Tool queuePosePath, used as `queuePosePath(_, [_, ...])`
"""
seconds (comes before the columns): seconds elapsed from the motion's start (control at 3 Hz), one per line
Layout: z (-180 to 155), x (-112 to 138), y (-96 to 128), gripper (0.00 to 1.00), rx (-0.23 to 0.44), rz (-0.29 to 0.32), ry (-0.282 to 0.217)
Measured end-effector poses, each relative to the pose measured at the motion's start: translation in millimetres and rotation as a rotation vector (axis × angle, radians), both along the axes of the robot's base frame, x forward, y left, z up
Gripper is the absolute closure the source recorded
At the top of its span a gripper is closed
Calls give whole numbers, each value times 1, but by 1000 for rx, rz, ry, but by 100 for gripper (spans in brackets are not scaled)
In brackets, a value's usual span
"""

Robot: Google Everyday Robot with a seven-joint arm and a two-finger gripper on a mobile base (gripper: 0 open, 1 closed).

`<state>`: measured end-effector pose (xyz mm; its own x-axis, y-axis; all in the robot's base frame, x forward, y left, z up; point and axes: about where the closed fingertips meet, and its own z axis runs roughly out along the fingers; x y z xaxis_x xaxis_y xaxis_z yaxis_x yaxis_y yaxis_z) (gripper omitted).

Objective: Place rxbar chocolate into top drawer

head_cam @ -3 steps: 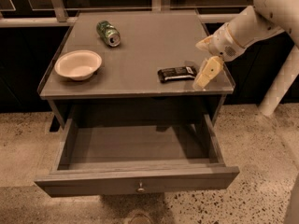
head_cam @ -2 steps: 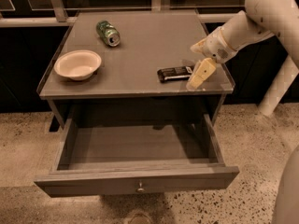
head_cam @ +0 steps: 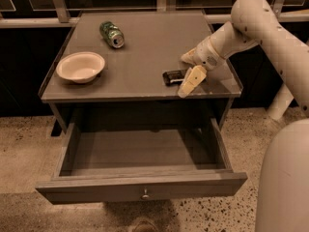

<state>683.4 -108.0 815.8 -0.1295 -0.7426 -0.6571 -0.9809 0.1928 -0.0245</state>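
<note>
Camera view: a table (head_cam: 140,37), with the top drawer (head_cam: 96,190) pulled open beneath it. An arm (head_cam: 260,23) bends down from the right, its gripper (head_cam: 183,76) spread at the right end of the rxbar chocolate (head_cam: 171,76), which lies flat near the table's front right edge.

The top drawer (head_cam: 140,185) stands pulled out, open from above. On the surface (head_cam: 145,57), the gripper (head_cam: 184,76), fingers spread, crowds four o'clock beside the rxbar chocolate (head_cam: 171,76). A bowl (head_cam: 80,66) sits at nine and a can (head_cam: 112,34) at eleven.
</note>
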Motion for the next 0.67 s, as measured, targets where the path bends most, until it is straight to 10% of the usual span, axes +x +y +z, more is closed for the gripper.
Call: queuePosePath(0.67, [0,0,0,19,0,0,0])
